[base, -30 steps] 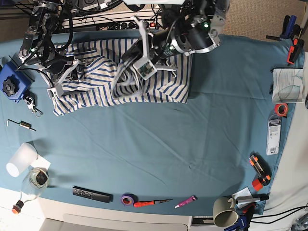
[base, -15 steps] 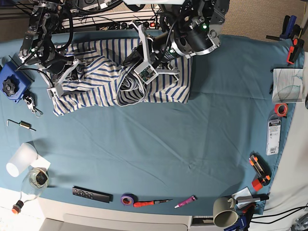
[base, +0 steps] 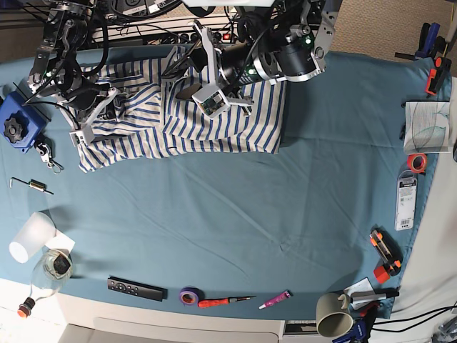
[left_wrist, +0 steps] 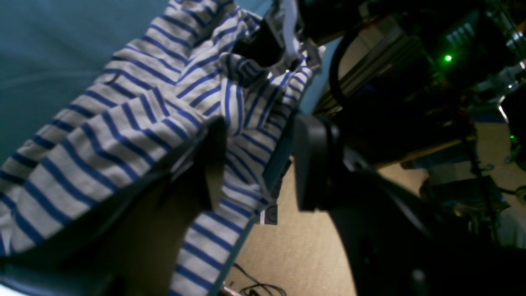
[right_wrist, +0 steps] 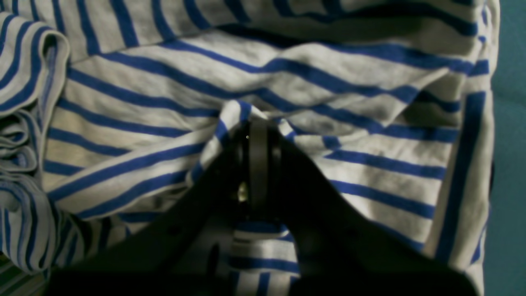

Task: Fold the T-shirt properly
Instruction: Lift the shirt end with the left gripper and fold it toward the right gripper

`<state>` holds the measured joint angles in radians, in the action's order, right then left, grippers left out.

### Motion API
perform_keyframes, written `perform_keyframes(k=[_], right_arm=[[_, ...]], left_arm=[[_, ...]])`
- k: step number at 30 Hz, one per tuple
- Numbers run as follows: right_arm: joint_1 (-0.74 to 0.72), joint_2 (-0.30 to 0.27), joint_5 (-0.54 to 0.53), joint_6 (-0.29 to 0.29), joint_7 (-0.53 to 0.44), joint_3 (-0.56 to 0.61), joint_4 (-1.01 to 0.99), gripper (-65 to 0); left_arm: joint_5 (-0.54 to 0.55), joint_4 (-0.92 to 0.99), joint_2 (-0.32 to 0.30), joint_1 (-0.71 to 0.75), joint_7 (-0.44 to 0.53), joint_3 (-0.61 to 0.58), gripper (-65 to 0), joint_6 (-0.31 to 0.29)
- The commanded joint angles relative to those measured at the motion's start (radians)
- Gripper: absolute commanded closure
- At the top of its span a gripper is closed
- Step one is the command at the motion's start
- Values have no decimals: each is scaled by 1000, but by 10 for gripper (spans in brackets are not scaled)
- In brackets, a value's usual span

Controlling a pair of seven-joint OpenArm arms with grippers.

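Covering the table, teal cloth (base: 235,214), T-shirt (base: 235,125) at far edge, beige floor (left_wrist: 287,255)

Open table (base: 235,214) centre, clutter along edges; T-shirt (base: 235,132) seemingly bunched behind

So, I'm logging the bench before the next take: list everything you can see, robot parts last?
T-shirt: 1, white with blue stripes, far edge of table
tablecloth: 1, teal, covers table
blue block: 1, far left
plastic cup: 1, translucent white, near left
remote: 1, black, front edge
tape roll: 1, purple, front edge
mug: 1, olive, front right
left gripper: jaws apart, empty, above the shirt
right gripper: jaws shut on a shirt fold
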<state>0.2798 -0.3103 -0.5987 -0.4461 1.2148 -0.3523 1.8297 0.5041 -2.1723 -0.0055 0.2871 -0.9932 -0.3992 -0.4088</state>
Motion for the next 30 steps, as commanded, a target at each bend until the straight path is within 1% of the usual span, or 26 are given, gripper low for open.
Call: perform_keyframes(k=[1, 3, 7, 8, 11, 14, 16, 18, 20, 23, 27, 30], right_arm=[[-9, -14, -6, -6, -18, -6, 14, -10], [-9, -14, -6, -6, -18, -6, 14, -9], [-9, -14, -6, -6, -18, -6, 14, -10], [-9, -14, -6, -6, -19, -8, 14, -9], [-14, -14, -7, -6, -20, -8, 14, -9], [-17, -17, -6, -6, -21, -9, 14, -9], [-17, -17, -7, -6, -19, -10, 14, -10], [-17, -17, -9, -5, -19, -10, 14, -9], [-17, -17, -19, -6, -19, -10, 14, -9], [-17, -17, -38, -6, -23, -10, 14, -9], [-17, -17, -41, -6, -50, -10, 14, -10], [-17, -20, -84, -8, -54, -10, 14, -9]], left_arm=[[0, -16, 10, -4, 21, -3, -258, 23], [-57, -26, 10, -5, 1, -3, -190, 79], [-186, -56, 2, 1, -32, -3, -12, 140], [-209, -56, 3, 6, -31, -3, 0, 154], [-281, -56, 2, 26, -31, -3, 0, 188], [-404, -55, 2, 39, -31, -3, 0, 216], [-497, -46, 2, 44, -29, -3, 0, 251], [-560, -27, 2, 49, -27, -3, 0, 281], [-586, -1, 2, 51, -28, -3, 0, 282], [-587, 22, 3, 57, -24, -3, 0, 282], [-608, 32, 3, 77, 14, -3, 0, 282], [-648, 32, 5, 92, 14, -3, 0, 283]])
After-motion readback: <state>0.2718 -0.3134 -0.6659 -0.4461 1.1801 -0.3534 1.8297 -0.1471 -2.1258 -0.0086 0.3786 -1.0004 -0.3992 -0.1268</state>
